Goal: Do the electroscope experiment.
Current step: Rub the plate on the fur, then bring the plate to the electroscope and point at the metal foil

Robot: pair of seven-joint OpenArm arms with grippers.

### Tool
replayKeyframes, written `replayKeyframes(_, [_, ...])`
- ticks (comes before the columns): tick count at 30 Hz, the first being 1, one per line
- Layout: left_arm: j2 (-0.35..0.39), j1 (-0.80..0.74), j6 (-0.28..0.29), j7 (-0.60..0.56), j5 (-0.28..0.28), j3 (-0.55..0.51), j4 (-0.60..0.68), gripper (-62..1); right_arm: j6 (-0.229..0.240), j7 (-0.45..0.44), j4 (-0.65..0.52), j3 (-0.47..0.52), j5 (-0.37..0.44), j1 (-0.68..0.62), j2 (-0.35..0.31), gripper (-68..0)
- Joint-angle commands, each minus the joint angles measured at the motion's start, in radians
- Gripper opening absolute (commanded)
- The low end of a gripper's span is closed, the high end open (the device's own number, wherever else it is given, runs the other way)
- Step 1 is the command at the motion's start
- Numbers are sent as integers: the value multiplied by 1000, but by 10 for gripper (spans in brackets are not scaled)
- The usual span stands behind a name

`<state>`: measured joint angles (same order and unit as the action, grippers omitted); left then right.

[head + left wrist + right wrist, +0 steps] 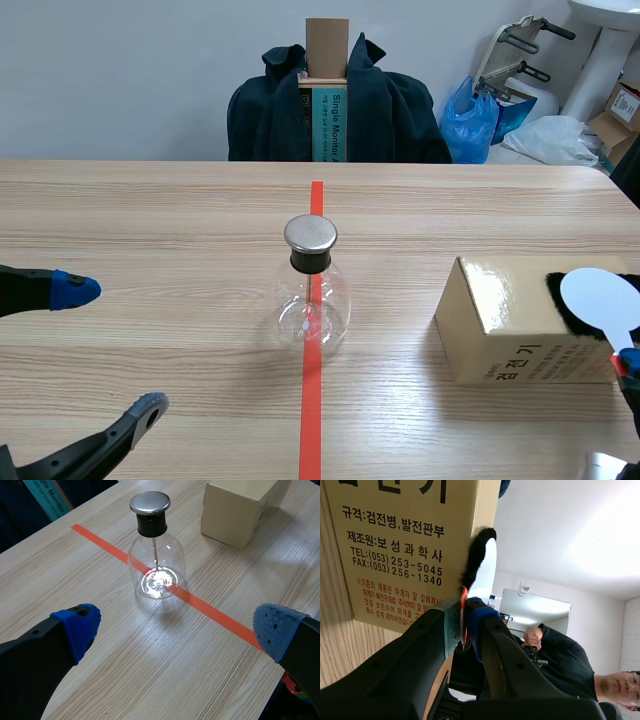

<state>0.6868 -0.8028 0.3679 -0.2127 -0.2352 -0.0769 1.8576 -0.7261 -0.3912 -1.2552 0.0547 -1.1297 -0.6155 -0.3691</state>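
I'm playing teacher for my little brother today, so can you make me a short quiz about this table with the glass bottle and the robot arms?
1. True or false: the glass flask stands on the red tape line.
2. Fill in the gap: the left pincer is wide ____, with nothing between its fingers.
3. What does the right pincer grip?
A) the glass flask
B) the white round paddle
C) nothing

Key: 1 true; 2 open; 3 B.
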Motion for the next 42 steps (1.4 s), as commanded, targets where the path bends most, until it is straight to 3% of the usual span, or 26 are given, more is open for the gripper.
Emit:
replayKeyframes(1, [-8,3,0,-13,-6,5,6,14,-10,-18,-5,-3,4,-3,-19,-669])
replayKeyframes(10, [-8,3,0,-2,-6,5,6,14,-15,19,-5,37,28,-39,-48,-669])
replayKeyframes(15, [-8,3,0,5,-6,5,6,14,-57,30,-33,68,89,-32,-91,-669])
replayKeyframes(22, [-8,3,0,4,-6,5,6,14,-57,57,-202,114,250,-2,-144,-669])
replayKeyframes(30, [-8,6,0,5,-6,5,-1,6,-57,64,-436,219,335,4,-163,-669])
replayKeyframes(40, [-8,115,7,30,-7,36,-123,-561,-50,64,-700,309,448,4,-163,-669])
replayKeyframes(42, [-8,167,13,27,-7,63,-177,-582,-33,63,-734,321,464,4,-163,-669])
